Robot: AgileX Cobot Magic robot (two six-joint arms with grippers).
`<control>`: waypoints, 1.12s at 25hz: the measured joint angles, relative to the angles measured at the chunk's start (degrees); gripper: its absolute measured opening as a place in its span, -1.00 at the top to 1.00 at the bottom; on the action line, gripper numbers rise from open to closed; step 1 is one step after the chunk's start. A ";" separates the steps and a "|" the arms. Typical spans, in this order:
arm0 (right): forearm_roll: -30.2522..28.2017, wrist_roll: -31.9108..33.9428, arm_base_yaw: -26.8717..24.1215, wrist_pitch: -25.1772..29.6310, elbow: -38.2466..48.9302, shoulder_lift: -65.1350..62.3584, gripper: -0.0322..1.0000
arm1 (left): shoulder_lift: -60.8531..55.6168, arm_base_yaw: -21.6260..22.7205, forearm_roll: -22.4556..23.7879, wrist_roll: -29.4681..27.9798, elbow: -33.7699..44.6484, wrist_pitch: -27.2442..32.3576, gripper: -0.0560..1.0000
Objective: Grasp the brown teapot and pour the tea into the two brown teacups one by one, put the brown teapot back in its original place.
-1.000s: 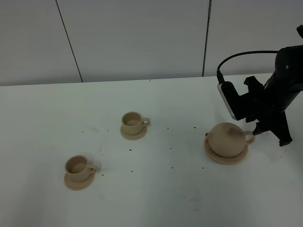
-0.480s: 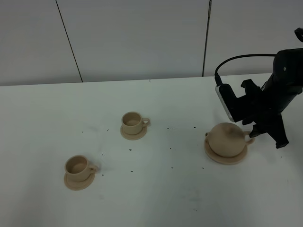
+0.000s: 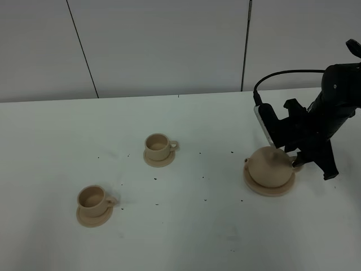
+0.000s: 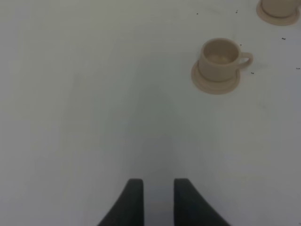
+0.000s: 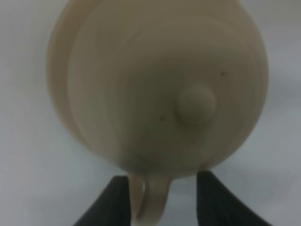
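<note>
The brown teapot (image 3: pixel 271 167) sits on its wide tan saucer (image 3: pixel 264 188), the original place, at the right of the table, its loop handle (image 3: pixel 296 164) pointing right. My right gripper (image 3: pixel 299 160) is at that handle. The right wrist view shows the teapot (image 5: pixel 155 84) with its lid knob, and the handle (image 5: pixel 148 202) between the two dark fingers of my open right gripper (image 5: pixel 162 203), with a gap on one side. Two brown teacups stand on small saucers: one mid-table (image 3: pixel 158 148), one nearer the front left (image 3: pixel 92 199). My left gripper (image 4: pixel 155 200) hangs open over bare table, short of a teacup (image 4: pixel 219 57).
The white table (image 3: pixel 197 226) carries scattered dark specks. A grey panelled wall (image 3: pixel 169 45) rises behind its far edge. A black cable (image 3: pixel 282 74) loops above the right arm. The other cup's saucer (image 4: pixel 278 10) shows at the edge of the left wrist view.
My right arm has moved left and slightly down, bringing its fingers in around the teapot's handle. The teapot, the cups and the left gripper have not moved.
</note>
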 joint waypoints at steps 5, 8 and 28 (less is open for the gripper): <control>0.06 0.00 -0.12 -0.59 0.00 0.39 0.31 | 0.00 0.00 0.00 0.00 0.00 0.00 0.46; 0.19 0.00 -0.52 -0.54 0.00 0.39 0.31 | 0.00 0.00 0.00 0.00 0.00 0.00 0.46; 0.56 -0.14 -1.11 -0.56 0.00 1.50 0.31 | 0.00 0.00 0.00 0.00 0.00 0.00 0.46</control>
